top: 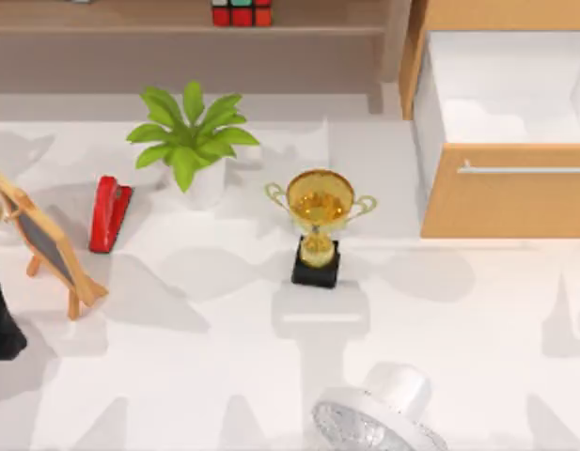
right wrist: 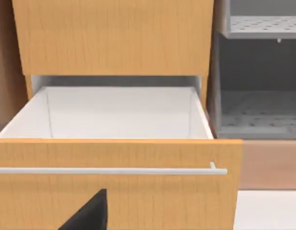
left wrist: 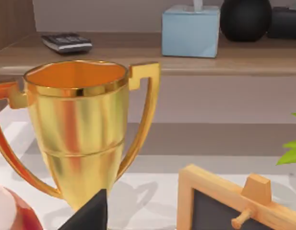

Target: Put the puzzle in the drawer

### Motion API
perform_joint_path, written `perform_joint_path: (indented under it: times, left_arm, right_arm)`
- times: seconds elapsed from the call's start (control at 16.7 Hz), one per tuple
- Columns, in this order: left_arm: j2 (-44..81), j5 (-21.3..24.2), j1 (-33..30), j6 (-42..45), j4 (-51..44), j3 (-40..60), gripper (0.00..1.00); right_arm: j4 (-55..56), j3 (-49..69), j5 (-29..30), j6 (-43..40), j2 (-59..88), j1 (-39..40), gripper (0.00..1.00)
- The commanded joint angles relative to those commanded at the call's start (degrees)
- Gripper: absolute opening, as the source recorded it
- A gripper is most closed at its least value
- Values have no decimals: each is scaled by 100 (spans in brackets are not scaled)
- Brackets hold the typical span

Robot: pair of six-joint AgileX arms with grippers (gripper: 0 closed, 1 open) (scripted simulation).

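puzzle (top: 241,12) sat on the far brown shelf (top: 177,30), left of the drawer | drawer (top: 504,202) stood pulled open at the far right, white inside, silver handle (top: 525,170) across its front | gold trophy (top: 318,224) stood mid-table, green plant (top: 190,141) and red stapler (top: 108,213) to its left | could not tell how either gripper's jaws stood
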Motion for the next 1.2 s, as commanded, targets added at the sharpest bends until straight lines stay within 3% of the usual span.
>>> perform_joint_path:
  times: [0.24, 0.48, 1.2]
  left_arm:
    - [0, 0, 0, 0, 0, 0, 100]
    - [0, 0, 0, 0, 0, 0, 100]
    - [0, 0, 0, 0, 0, 0, 100]
  right_arm:
    - [77, 126, 95, -2, 154, 82, 100]
    - [476, 959, 593, -9, 1162, 545, 100]
    - [1905, 4877, 2388, 12, 6847, 2288, 100]
